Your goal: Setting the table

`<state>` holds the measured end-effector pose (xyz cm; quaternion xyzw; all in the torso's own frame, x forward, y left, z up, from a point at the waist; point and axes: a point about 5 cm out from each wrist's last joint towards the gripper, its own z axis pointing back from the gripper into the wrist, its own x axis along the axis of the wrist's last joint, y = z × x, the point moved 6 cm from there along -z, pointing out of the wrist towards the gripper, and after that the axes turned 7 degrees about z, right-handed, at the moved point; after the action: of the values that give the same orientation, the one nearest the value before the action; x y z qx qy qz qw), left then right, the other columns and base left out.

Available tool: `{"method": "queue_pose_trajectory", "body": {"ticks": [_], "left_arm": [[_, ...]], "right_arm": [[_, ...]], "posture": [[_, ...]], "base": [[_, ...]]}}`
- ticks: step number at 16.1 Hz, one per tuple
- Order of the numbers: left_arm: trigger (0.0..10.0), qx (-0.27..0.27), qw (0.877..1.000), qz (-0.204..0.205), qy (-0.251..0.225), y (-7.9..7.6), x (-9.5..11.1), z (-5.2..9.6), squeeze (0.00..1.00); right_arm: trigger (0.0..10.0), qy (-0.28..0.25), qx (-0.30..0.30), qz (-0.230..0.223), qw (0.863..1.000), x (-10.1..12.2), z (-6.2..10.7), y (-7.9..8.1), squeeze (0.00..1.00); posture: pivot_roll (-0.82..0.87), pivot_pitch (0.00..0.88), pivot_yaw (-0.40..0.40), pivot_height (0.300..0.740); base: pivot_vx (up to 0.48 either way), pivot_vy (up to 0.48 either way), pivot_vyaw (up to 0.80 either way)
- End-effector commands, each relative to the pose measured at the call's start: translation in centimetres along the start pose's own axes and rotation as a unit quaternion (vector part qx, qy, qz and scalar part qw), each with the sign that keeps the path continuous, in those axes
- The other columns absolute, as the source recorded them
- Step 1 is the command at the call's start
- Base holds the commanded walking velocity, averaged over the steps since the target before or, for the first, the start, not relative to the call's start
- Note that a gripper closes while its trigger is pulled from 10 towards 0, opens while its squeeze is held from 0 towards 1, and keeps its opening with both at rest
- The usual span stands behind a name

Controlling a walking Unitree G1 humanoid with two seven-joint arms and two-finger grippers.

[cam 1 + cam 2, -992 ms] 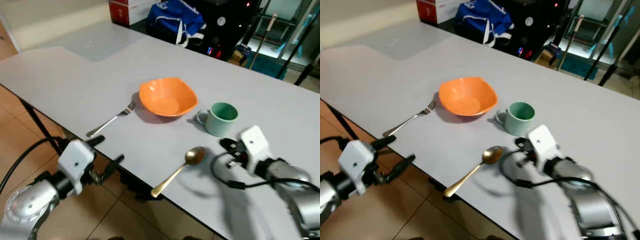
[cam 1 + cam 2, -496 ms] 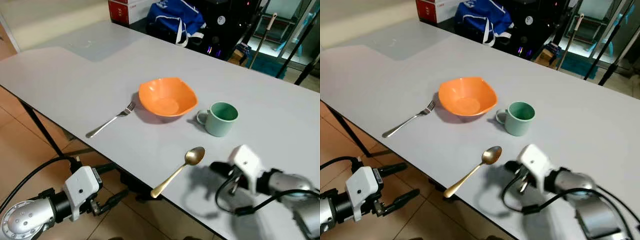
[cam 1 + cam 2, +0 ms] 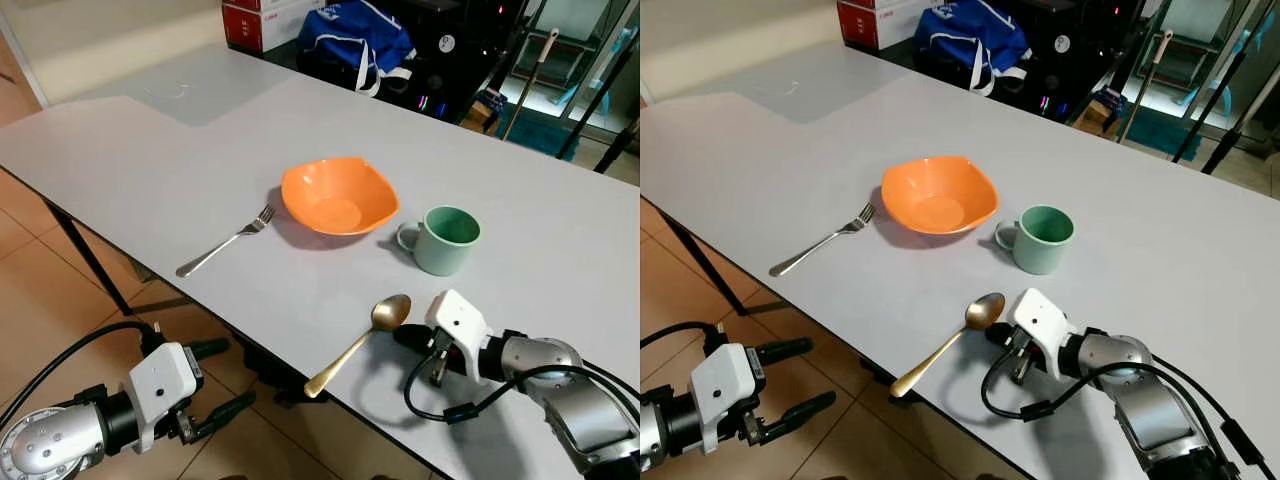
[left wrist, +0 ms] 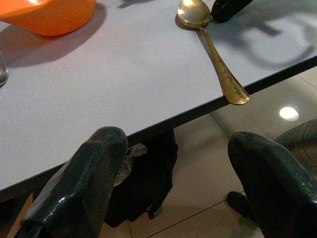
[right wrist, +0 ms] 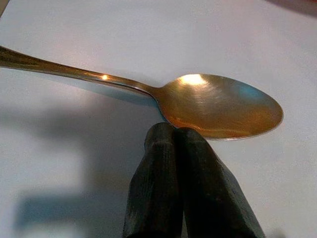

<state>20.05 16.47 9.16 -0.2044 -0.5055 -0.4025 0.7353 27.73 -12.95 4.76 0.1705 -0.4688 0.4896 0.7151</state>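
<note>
Since a second ago my right gripper has dropped from beside the green mug to the tabletop, and its closed fingertips now sit just at the bowl of the gold spoon, gripping nothing. My left gripper has sunk a little just off the table's near edge, over the tiled floor, with its fingers spread wide and empty.

I take the orange bowl as my landmark. The white table carries everything; its far end is cut off at the frame edge. Behind the bowl, past the table, I see a blue bag and a red and white box, both partly cropped. The mug stands just to the bowl's right, handle toward the bowl. The fork lies to the bowl's left, tines near it. The spoon lies in front of the bowl, handle reaching over the near edge.

The right fingers hide part of the spoon's rim in the wrist view, so I cannot tell whether they touch it.
</note>
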Motion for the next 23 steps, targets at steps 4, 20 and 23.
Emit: {"method": "queue_pose_trajectory", "body": {"ticks": [4, 20, 23], "left_arm": [[10.0, -0.003, 1.000, -0.009, 0.003, -0.1, 0.0, 0.0, 0.00], [10.0, -0.004, 1.000, -0.009, 0.004, 0.2, 0.2, 0.2, 0.00], [10.0, -0.001, 1.000, -0.008, 0.005, 0.2, 0.3, 0.2, 0.00]], "right_arm": [[0.0, 0.001, -0.008, 0.016, 1.000, 0.2, -1.5, -1.0, 0.00], [0.0, -0.035, -0.052, 0.040, 0.997, 3.6, -2.3, -2.9, 0.00], [0.0, -0.013, -0.059, 0.045, 0.997, 2.8, -2.5, -3.3, 0.00]], "posture": [[0.03, 0.038, -0.038, 0.740], [0.03, 0.042, -0.038, 0.740], [0.03, 0.041, -0.040, 0.740]], "base": [[0.000, 0.000, 0.00], [0.000, 0.000, 0.00], [0.000, 0.000, 0.00]]}}
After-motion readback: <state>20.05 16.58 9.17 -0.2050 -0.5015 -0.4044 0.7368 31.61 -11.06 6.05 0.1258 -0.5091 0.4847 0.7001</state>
